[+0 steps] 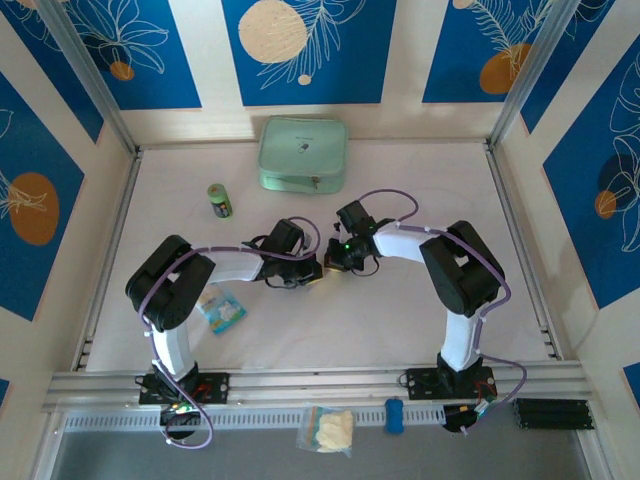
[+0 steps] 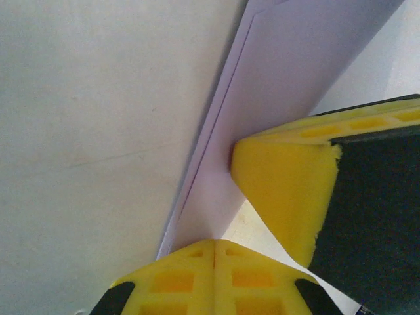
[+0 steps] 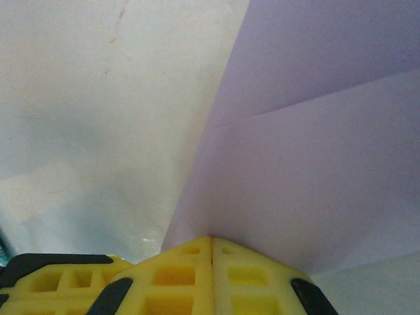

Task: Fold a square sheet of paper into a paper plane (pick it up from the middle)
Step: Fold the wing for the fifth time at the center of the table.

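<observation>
Both claws clenched on one thin folded sheet at mid-table; a tear or a skewed crease is the danger

The left gripper (image 2: 214,248) is pinched tight on the near edge of the square sheet of paper (image 2: 295,65), whose layers show slightly offset edges, so pressing here would likely lock in a crooked fold; just beside it a pad of the right gripper (image 2: 282,190) touches the same sheet; from its own wrist the right gripper (image 3: 211,244) is clamped where a crease meets the paper's edge; with both holds so close, arms drawing apart or twisting unevenly could rip the lavender paper; a slipping pad would let one layer slide; whether the sheet rests on the table (image 1: 400,320) I cannot tell.
</observation>
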Tool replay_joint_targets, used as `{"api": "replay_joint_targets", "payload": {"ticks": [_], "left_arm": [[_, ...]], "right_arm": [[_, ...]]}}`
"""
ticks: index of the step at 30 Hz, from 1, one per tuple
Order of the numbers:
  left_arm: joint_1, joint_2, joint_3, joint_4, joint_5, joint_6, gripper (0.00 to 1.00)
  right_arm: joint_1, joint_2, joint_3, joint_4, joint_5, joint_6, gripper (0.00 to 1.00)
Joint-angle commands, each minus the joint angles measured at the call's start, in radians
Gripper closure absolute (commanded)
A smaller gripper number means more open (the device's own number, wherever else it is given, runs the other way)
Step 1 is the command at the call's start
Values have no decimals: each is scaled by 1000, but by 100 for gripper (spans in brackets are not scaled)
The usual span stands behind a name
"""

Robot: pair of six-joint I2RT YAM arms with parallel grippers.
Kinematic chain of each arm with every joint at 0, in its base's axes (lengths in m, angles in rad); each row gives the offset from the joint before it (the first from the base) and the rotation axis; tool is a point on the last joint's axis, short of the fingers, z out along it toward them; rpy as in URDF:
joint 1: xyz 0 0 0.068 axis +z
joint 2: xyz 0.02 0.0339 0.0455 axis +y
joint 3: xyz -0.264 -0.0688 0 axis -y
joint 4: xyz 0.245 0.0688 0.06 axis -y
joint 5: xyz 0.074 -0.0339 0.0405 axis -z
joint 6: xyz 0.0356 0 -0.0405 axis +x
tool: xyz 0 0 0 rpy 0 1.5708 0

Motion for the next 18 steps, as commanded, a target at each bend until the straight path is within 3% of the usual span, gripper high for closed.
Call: {"api": "replay_joint_targets", "payload": {"ticks": [1,18], "left_arm": [[9,27,31,15,-2,-10,98],[11,52,-38,-79,-54,-22,100]], "right_arm": [[-14,45,-52,-17,22,-2,100],[-88,23,-80,55,-7,-49,100]]}}
